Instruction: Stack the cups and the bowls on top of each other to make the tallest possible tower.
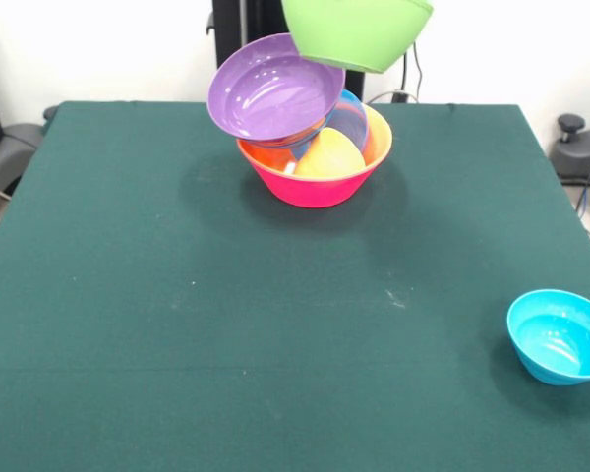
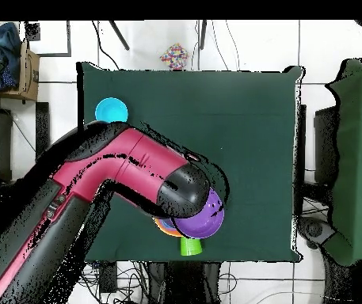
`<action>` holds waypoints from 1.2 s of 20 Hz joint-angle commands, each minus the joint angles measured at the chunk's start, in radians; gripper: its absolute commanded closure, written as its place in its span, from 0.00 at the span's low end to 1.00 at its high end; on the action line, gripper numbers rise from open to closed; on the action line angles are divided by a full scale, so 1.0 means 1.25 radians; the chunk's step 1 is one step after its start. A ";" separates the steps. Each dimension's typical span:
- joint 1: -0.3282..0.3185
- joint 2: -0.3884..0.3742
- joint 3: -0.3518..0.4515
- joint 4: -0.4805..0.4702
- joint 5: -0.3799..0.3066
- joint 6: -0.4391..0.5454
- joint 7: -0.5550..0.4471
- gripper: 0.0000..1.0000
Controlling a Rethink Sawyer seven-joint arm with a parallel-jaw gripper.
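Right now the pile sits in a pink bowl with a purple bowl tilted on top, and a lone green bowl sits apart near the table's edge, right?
Not quite: the lone bowl near the table's edge is blue, as the front view shows. The pink bowl under the pile and the tilted purple bowl are as you said.

Your front camera looks across the green table (image 1: 177, 324) toward the robot's side, fairly close. Your overhead camera looks straight down from high up; both share the tabletop and the stacked bowls (image 1: 310, 138).
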 commanded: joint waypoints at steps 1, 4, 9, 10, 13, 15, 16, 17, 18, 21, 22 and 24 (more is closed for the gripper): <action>-0.023 0.015 0.165 0.034 0.015 0.082 -0.218 1.00; -0.026 0.012 0.169 0.035 0.018 0.082 -0.228 1.00; -0.027 0.003 0.173 0.040 0.016 0.079 -0.245 1.00; -0.031 0.002 0.174 0.040 0.013 0.075 -0.251 1.00; -0.041 -0.002 0.179 0.039 0.008 0.066 -0.273 1.00; -0.048 0.000 0.185 0.039 0.010 0.069 -0.288 1.00; -0.051 0.000 0.188 0.039 0.010 0.069 -0.295 1.00; -0.053 -0.001 0.189 0.038 0.010 0.067 -0.300 1.00; -0.058 -0.002 0.190 0.037 0.008 0.061 -0.306 1.00; -0.066 -0.007 0.191 0.035 -0.001 0.044 -0.319 1.00; -0.073 -0.008 0.192 0.035 -0.004 0.040 -0.328 1.00; -0.076 -0.011 0.192 0.032 -0.010 0.029 -0.331 1.00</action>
